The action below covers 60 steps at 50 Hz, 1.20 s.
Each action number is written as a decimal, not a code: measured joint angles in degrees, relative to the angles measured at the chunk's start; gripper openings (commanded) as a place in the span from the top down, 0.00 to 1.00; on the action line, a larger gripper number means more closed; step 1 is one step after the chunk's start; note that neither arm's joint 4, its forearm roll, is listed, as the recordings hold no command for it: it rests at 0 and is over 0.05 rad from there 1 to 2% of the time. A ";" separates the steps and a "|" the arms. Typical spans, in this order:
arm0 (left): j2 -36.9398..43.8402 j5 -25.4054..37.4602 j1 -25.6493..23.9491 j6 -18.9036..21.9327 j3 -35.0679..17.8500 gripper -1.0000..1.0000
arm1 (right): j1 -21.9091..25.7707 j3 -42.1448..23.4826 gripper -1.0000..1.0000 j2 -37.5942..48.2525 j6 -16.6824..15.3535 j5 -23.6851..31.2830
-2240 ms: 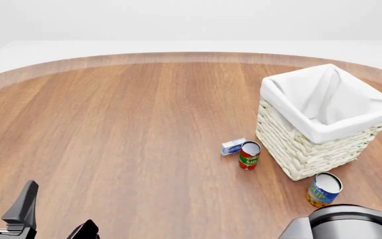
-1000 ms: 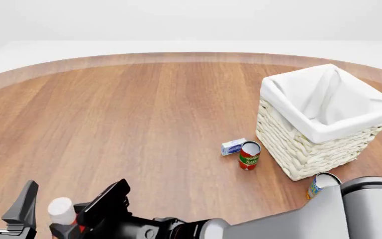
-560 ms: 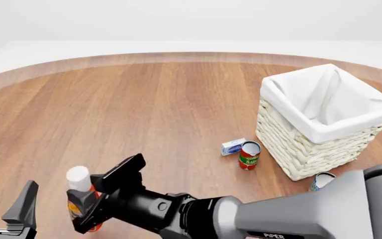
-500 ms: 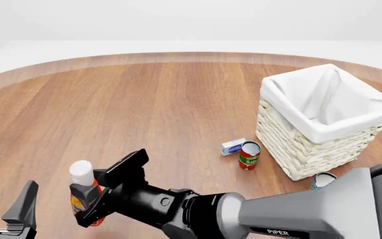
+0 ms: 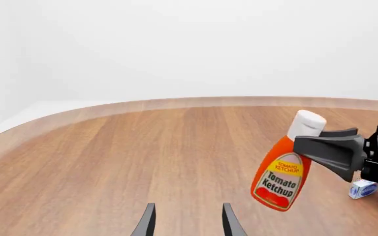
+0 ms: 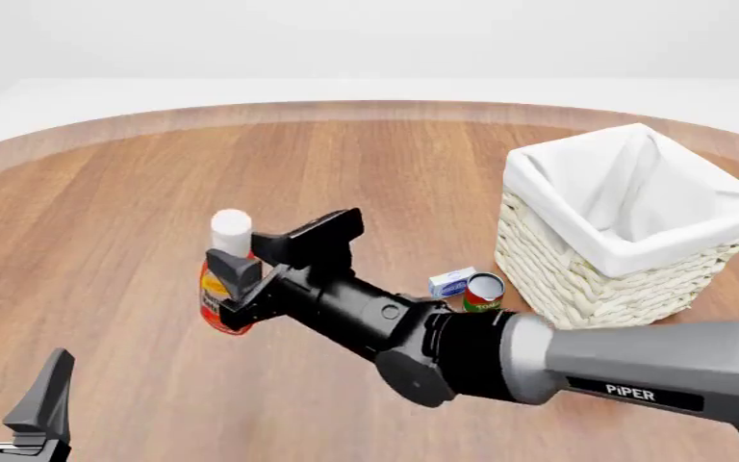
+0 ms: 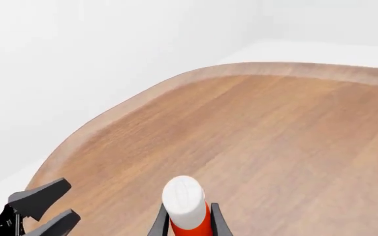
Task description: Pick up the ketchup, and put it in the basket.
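Front view, right hand gripping ketchup

At left centre of the front view, the ketchup is showing a red body, a white cap and a yellow label with red lettering. The right gripper around it is showing black, on a grey arm. At the right, the basket is showing cream weave under a white liner. Beside it, a can is showing red and green, and a small box blue and white. The table is showing brown wood grain.
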 measured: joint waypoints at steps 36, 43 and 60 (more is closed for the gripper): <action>0.00 0.00 0.00 0.00 0.00 0.00 | -16.68 8.79 1.00 -14.06 -4.68 -7.37; 0.00 0.00 0.00 0.00 0.00 0.00 | -19.62 10.62 1.00 -16.63 -5.43 -8.53; 0.00 0.00 0.00 0.00 0.00 0.00 | -27.32 14.63 1.00 -21.62 -5.41 -11.07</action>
